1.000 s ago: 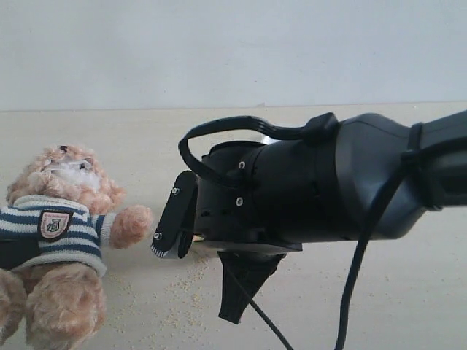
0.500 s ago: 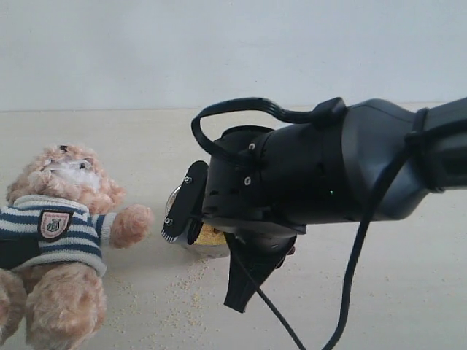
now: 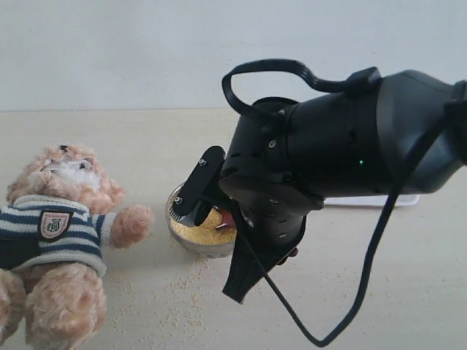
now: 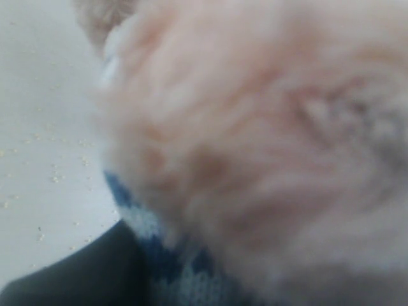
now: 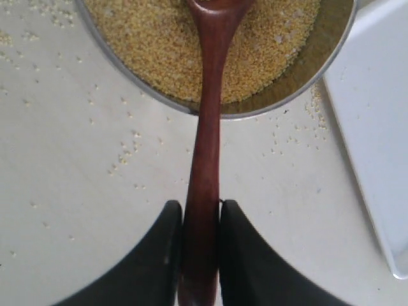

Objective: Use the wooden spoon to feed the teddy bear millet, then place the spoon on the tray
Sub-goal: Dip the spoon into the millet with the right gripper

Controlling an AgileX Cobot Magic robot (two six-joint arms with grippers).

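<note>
Right gripper (image 5: 199, 213) fingers (image 5: 167, 255) are clamped on the wooden spoon (image 5: 207, 127) low on its handle, head dipped in the millet (image 5: 146, 44) in the steel bowl (image 5: 331, 57). Spoon's probably light, stiff and a bit slick, so a handle grip suits it. Left gripper: can't tell, its camera's all teddy bear (image 4: 255, 127) fur.

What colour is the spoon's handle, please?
Dark reddish-brown wood; the right wrist view shows the spoon best.
</note>
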